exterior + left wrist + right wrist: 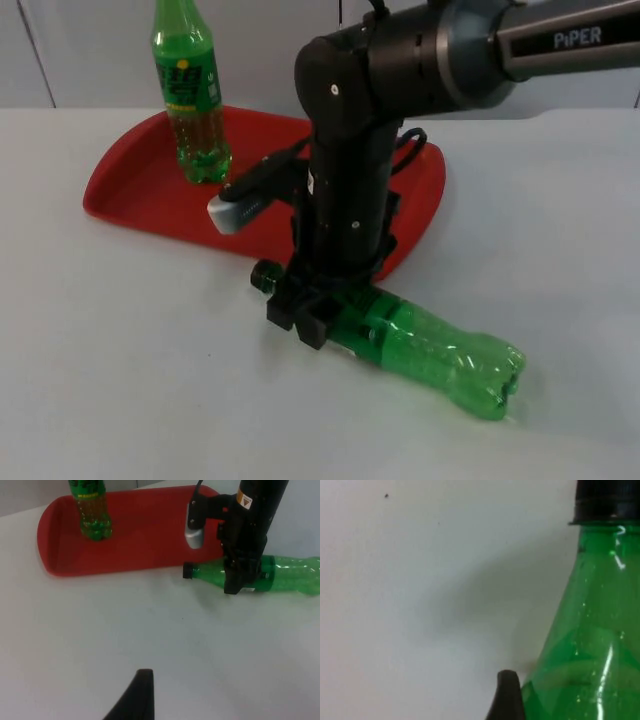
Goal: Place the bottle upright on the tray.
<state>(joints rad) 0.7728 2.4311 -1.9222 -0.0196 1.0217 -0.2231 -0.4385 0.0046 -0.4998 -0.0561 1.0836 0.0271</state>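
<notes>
**Right gripper down on the lying bottle beside the tray**

The clear green plastic bottle with a black cap (440,350) lies on its side on the white table top (120,360), just beside the near edge of the red oval plastic tray (140,190). Its cap points toward the tray side and its lobed base points away along the table. The body looks empty and see-through, with bright glints along its ribs. In the right wrist view the bottle's shoulder and black cap (605,500) stand close to the camera.

A second green bottle with a green-and-yellow label (190,95) stands upright on the far part of the tray, well apart from the lying one.

The right arm reaches down steeply from above, its black wrist almost vertical over the tray's near rim. The right gripper (305,315) sits on the neck end of the lying bottle, its fingers straddling the bottle; whether they are clamped on it cannot be told.

The left arm waits back over the table; a black fingertip (137,695) of the left gripper stands over bare table, and its state cannot be told.
</notes>
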